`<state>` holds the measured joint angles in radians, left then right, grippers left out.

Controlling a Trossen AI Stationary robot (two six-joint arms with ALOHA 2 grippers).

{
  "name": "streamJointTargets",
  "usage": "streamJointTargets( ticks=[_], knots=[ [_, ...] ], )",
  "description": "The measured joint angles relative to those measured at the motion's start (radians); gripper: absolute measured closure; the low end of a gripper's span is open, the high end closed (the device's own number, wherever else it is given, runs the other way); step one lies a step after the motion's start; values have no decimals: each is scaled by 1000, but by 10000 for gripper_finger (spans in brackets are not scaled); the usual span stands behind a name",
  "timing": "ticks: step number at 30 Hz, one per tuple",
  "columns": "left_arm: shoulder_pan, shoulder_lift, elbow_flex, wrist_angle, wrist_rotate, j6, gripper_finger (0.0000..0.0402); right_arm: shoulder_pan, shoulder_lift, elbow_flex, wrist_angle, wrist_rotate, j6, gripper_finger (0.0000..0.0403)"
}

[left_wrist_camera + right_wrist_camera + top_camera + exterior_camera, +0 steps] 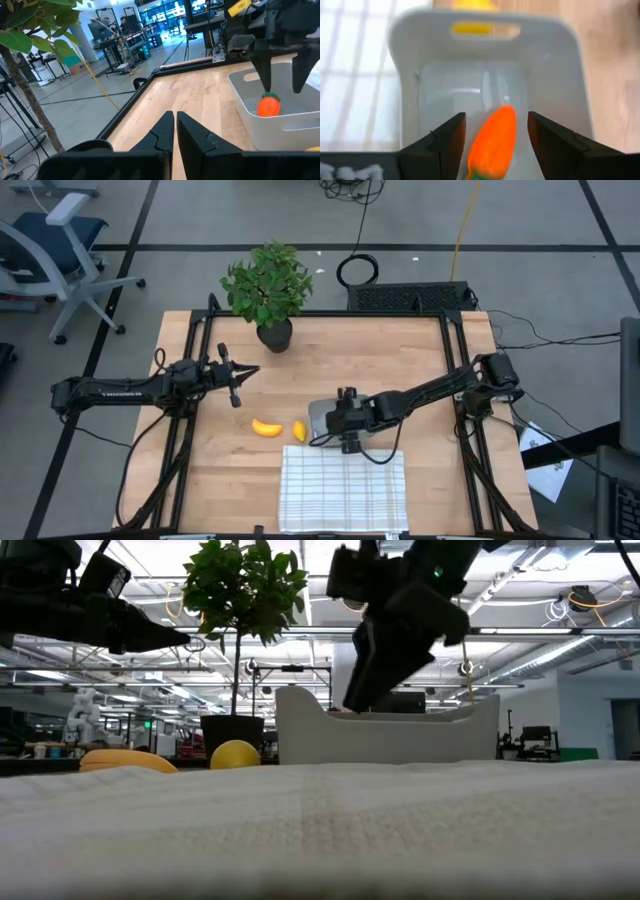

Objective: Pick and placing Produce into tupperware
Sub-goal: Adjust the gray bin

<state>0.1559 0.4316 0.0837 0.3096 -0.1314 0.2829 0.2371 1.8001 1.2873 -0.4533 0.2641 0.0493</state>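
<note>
Your left tool (243, 372): fingers pressed together, empty, hovering over table (400, 350) near potted plant (268, 285). Banana (266, 427) and lemon (299, 430) lie on bare wood just left of tupperware (318, 416), beside checked cloth (342, 490). Your right tool (496, 132): above tupperware, fingers apart, 1 each side of carrot (495, 142); carrot rests inside tupperware, fingers not pinching it.
</note>
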Motion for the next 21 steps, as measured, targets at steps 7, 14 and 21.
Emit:
streamJointTargets(
  ticks=[7, 14, 21],
  knots=[
    [0, 0, 0, -16, 0, 0, 376, -2, 0, 0, 142, -3, -129, 258],
    [1, 0, 0, -40, 0, 1, 376, -25, 13, 0, 187, -23, -203, 361],
    [1, 0, 0, -39, 0, 1, 376, -56, 28, 2, 214, -35, -230, 396]
  ],
)
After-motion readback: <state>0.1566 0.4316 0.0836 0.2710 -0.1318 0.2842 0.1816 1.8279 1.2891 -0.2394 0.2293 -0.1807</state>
